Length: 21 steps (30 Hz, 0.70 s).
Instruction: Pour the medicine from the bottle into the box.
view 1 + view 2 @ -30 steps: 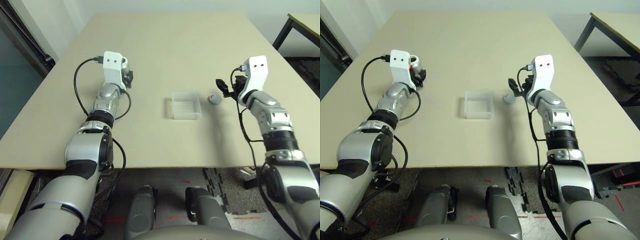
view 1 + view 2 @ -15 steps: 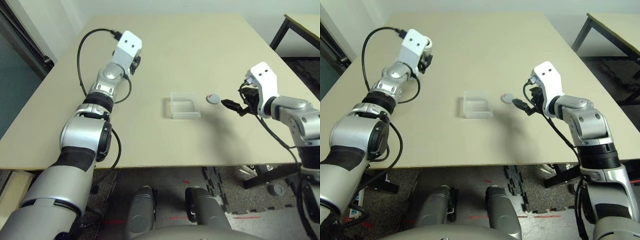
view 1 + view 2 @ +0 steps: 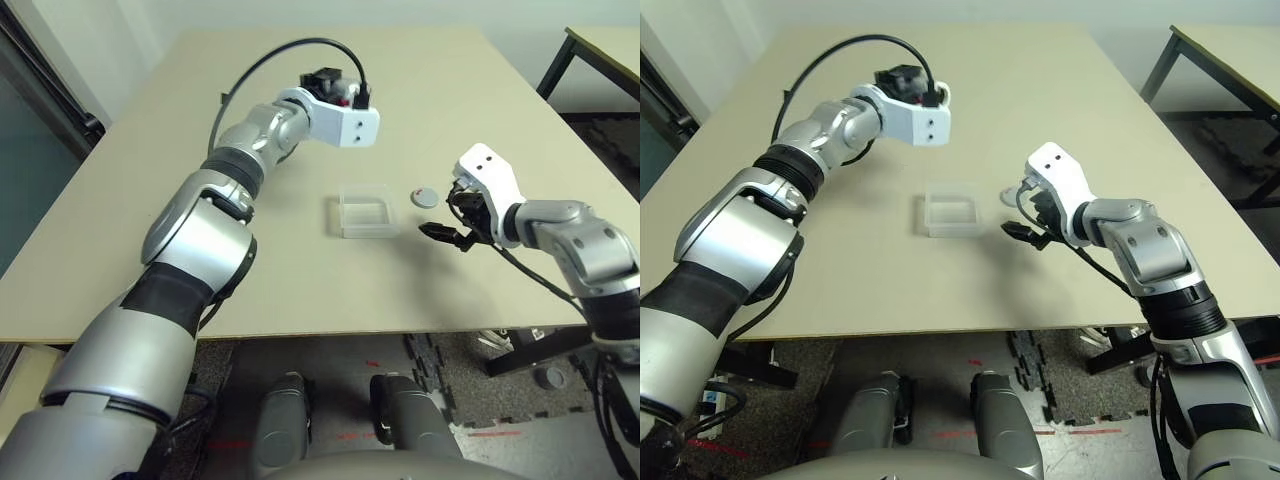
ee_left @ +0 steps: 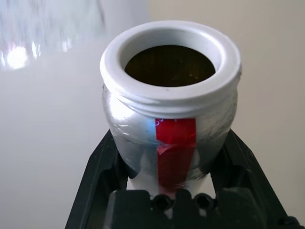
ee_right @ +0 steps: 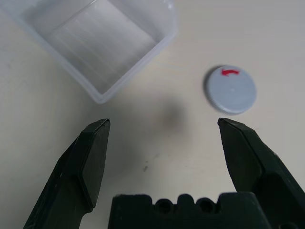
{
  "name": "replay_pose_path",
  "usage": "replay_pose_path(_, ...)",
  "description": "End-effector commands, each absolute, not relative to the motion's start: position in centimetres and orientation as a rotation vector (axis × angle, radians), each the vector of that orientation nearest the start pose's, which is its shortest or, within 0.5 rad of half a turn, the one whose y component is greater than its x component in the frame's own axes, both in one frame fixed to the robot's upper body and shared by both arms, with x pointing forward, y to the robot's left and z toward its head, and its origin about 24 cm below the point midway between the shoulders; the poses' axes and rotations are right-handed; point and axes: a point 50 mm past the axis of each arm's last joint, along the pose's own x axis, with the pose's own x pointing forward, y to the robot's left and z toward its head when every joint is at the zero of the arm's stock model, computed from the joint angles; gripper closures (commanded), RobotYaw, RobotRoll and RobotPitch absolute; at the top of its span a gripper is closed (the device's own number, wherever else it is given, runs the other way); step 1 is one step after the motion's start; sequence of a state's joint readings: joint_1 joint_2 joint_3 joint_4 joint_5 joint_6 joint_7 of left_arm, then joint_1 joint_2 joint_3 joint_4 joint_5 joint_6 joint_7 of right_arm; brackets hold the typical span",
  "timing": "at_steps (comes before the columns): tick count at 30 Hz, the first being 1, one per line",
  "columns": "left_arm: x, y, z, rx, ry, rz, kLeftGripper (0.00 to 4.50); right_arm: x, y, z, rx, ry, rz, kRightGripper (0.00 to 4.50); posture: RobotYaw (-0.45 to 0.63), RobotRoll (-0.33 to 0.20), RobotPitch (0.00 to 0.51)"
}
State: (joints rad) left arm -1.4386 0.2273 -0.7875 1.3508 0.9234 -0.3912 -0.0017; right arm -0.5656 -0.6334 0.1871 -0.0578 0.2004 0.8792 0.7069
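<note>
From my station it looked like a robotics lab or test room rather than a home. I worked at a plain beige counter (image 3: 420,90) with bare edges, set against a pale wall. A second table (image 3: 600,45) with black metal legs stood off to the right. Under the counter I saw dark interlocking floor mats (image 3: 450,360) and red tape marks (image 3: 225,440) on a grey floor.

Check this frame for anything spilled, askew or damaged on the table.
Nothing stands out. The box sits flat and empty on the table, the loose cap lies flat beside it, and no medicine is spilled. The left gripper holds the uncapped bottle; the right gripper hangs open near the cap.
</note>
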Motion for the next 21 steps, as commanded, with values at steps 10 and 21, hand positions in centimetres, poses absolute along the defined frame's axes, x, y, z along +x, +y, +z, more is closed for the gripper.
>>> replay_pose_path(10, 40.8, 5.1, 16.3, 2.422, -0.627, -0.713, 2.04, 31.7, -16.3, 13.9, -0.379, 0.463, 0.720, 0.00, -0.06, 0.000, 0.082)
replay_pose_path(21, 40.9, 5.7, 16.1, 2.324, -0.567, -0.708, 2.04, 31.9, -16.4, 13.9, -0.378, 0.454, 0.715, 0.00, -0.05, 0.000, 0.086)
